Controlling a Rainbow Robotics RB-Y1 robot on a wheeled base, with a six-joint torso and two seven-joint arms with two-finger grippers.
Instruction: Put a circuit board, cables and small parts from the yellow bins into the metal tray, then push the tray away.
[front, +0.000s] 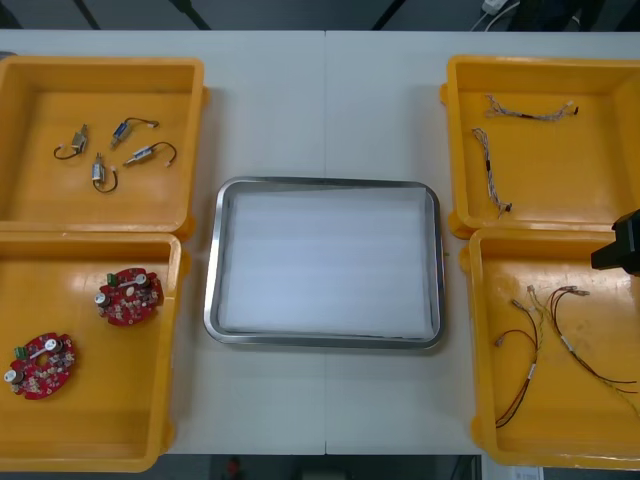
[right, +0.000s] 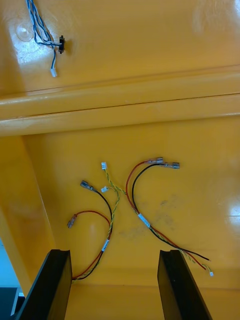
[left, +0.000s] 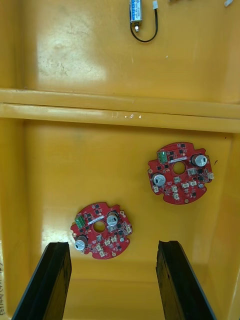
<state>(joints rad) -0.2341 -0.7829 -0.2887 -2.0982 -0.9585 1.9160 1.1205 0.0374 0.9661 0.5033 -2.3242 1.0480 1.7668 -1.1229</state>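
The metal tray (front: 213, 262), white inside and holding nothing, lay at the middle of the table (front: 265, 110) between the four yellow bins. Two round red circuit boards (front: 129, 295) (front: 41, 364) lay apart in the near-left bin (front: 174, 360). Four small metal parts (front: 97, 172) sat in the far-left bin (front: 100, 66). Twisted blue and white cables (front: 490, 170) rested in the far-right bin (front: 540, 64), and the red, yellow and black cables (front: 530, 350) were spread across the near-right bin (front: 476, 350). The left gripper (left: 114, 250) hung over the near-left bin with its jaws wide apart and gripping nothing. One circuit board (left: 101, 230) lay on the bin floor just beyond its fingers (left: 47, 285), and the other (left: 179, 172) farther off. The right gripper (right: 114, 255) hovered over the near-right bin, showing in the front view as a black shape at the bin's far rim (front: 622, 245). Its jaws also stood wide open and empty, with the loose red, yellow and black cables (right: 112, 215) on the floor beyond the fingertips (right: 59, 255), touching neither.
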